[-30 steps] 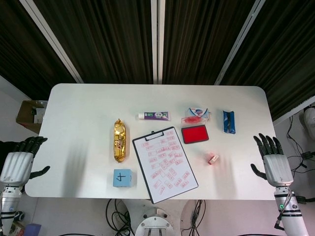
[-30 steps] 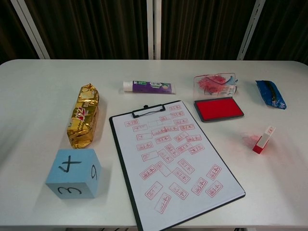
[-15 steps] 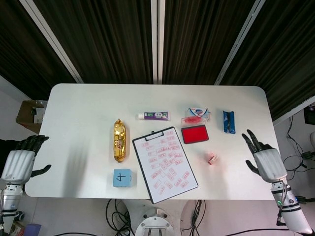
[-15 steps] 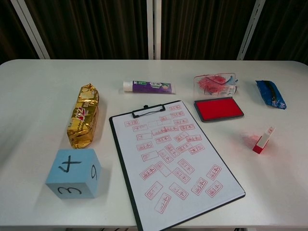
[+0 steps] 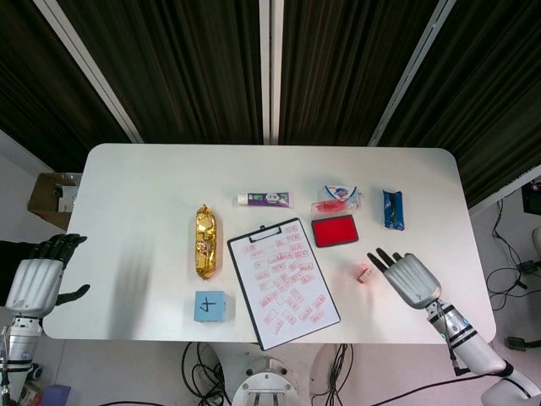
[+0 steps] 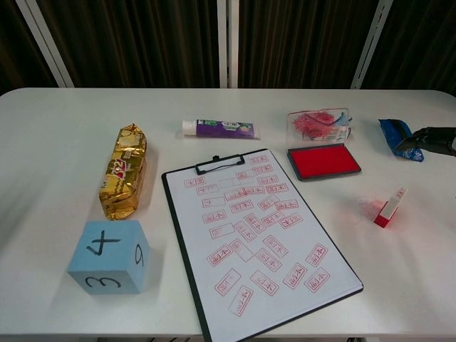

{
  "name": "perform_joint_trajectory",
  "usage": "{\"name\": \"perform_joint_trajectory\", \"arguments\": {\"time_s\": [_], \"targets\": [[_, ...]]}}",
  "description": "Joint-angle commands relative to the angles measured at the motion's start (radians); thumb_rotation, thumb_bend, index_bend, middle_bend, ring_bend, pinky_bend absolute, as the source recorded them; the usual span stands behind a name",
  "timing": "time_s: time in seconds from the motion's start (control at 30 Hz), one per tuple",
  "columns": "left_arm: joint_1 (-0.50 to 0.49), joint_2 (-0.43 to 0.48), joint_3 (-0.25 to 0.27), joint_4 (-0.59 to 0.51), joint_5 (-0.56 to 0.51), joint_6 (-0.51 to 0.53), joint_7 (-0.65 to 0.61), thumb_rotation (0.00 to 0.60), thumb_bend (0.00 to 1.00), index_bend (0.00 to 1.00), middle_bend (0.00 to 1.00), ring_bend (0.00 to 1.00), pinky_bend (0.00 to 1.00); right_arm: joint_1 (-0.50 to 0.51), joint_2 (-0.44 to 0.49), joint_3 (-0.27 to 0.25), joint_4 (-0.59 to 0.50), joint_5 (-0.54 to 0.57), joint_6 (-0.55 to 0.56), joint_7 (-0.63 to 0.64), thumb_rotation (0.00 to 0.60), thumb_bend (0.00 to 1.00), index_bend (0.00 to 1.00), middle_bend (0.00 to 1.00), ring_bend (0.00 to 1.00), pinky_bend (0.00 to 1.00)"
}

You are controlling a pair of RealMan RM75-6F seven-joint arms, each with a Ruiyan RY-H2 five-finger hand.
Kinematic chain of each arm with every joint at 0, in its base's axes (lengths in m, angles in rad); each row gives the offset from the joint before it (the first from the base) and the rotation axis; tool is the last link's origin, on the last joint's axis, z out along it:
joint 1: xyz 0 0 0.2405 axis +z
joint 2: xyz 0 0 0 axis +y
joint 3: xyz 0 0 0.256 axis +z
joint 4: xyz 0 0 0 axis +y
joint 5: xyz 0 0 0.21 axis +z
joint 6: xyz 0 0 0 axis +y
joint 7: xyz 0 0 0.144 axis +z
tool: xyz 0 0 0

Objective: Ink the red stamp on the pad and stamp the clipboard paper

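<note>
The small red stamp (image 5: 365,273) (image 6: 389,207) stands upright on the table, right of the clipboard. The open red ink pad (image 5: 334,230) (image 6: 323,161) sits behind it, its clear lid (image 6: 318,122) folded back. The clipboard (image 5: 282,281) (image 6: 259,236) holds a paper covered with several red stamp marks. My right hand (image 5: 409,278) hovers over the table just right of the stamp, fingers spread, holding nothing; only its fingertips (image 6: 417,140) show at the right edge of the chest view. My left hand (image 5: 35,281) hangs off the table's left edge, open and empty.
A gold snack pack (image 5: 205,242) and a blue numbered cube (image 5: 210,306) lie left of the clipboard. A toothpaste tube (image 5: 265,200) lies behind it. A blue packet (image 5: 392,209) rests at the right, near my right hand. A cardboard box (image 5: 52,197) stands off the table's left.
My right hand has swung in from beyond the table's right edge to just right of the stamp. The left hand has barely moved.
</note>
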Motion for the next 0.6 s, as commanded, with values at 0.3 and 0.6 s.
{"name": "perform_joint_trajectory", "arguments": {"time_s": [0.3,0.6], "targets": [[0.001,-0.010,0.003,0.023,-0.010,-0.010,-0.018,0.600,0.00,0.20,0.19,0.16,0.24,0.034,-0.116,-0.008,0.124,0.006,-0.001,0.090,0.600,0.18,0.28,0.29,0.52,0.78],[0.000,-0.019,0.002,0.040,-0.015,-0.015,-0.030,0.600,0.00,0.20,0.19,0.16,0.24,0.062,-0.180,-0.012,0.208,-0.002,0.014,0.154,0.600,0.18,0.42,0.37,0.54,0.78]]}}
